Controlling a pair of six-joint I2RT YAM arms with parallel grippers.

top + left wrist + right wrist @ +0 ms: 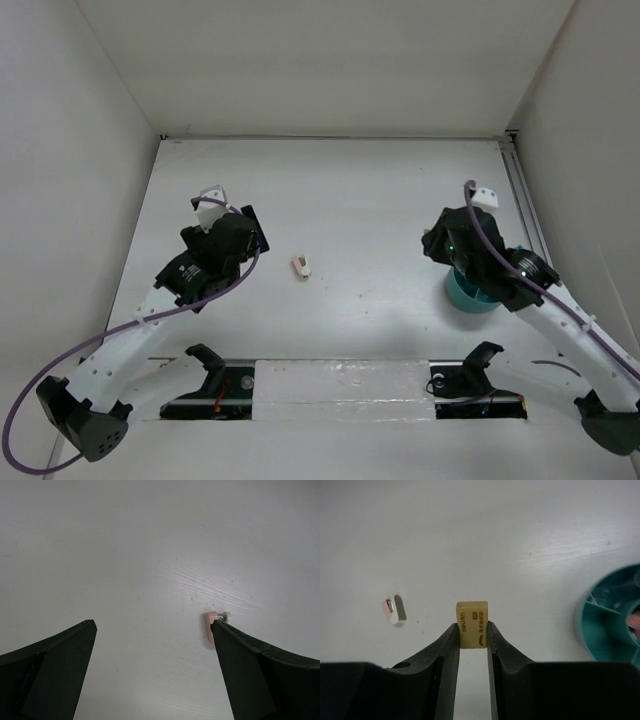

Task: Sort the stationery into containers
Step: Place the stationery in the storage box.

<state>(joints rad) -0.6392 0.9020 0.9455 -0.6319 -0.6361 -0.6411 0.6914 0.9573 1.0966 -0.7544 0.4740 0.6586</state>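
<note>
Two hands differ: the right hand (pixel 472 626) pinches a tan eraser (pixel 471 614) at its fingertips, with the teal cup (pixel 587 630) off to its right and a pinkish object (pixel 394 611) lying on the bench (pixel 495 540) to its left. The left hand (pixel 154 625) is spread, the pinkish object just beside one fingertip.

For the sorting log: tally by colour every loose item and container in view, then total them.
Tan: 1, the eraser held in the right gripper
Pink: 1, a small block lying loose
Teal: 1, the cup
Total: 3 (the cup's contents are mostly hidden and not counted)
</note>
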